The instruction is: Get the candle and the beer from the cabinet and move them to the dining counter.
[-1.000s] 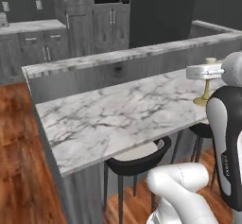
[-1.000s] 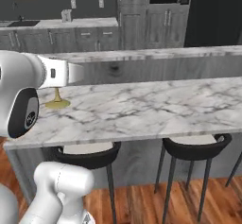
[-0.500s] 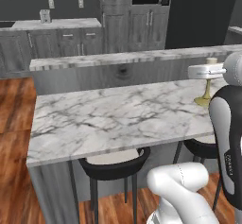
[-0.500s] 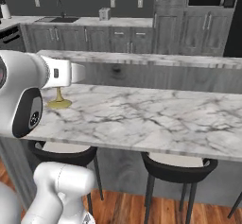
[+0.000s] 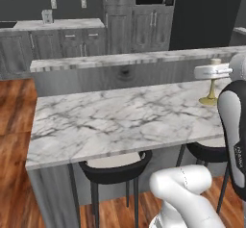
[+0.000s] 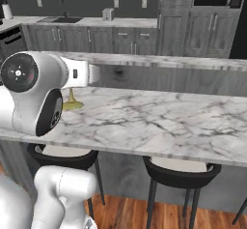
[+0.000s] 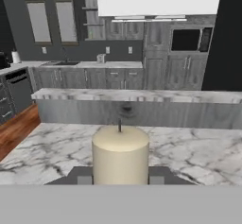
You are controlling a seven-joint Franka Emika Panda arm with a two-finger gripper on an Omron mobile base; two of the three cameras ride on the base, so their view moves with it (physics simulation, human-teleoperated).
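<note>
So the gripper (image 7: 120,179) has the candle (image 7: 120,153) sitting right between its two fingertips (image 7: 84,176). In the hand view one dark tip sits tight against each side of the cream wax, with no gap I can see. The jaws are closed most of the way in, and that reads as a grip on the candle. The wick pokes straight up and the candle looks upright, not tilted.

From the left base view the white hand comes in sideways at wax height. The brass holder (image 5: 210,98) hangs straight below the gripper, with its round foot down at the counter (image 5: 120,121). I honestly can't tell if the foot is actually touching the marble or just a hair above it. It's the same in the right base view: the gold foot shows just under the hand, right at the slab's surface and well back from the edge closest to the robot.

Past the gripper the marble runs on to a raised ledge (image 5: 120,58) along the far side of the counter. Well beyond that sits a worktop (image 6: 67,20) with a sink, and grey cabinets (image 7: 156,72) stand behind it. Below the gripper and nearer the robot, black stools (image 5: 115,167) are tucked under the counter's overhang.
</note>
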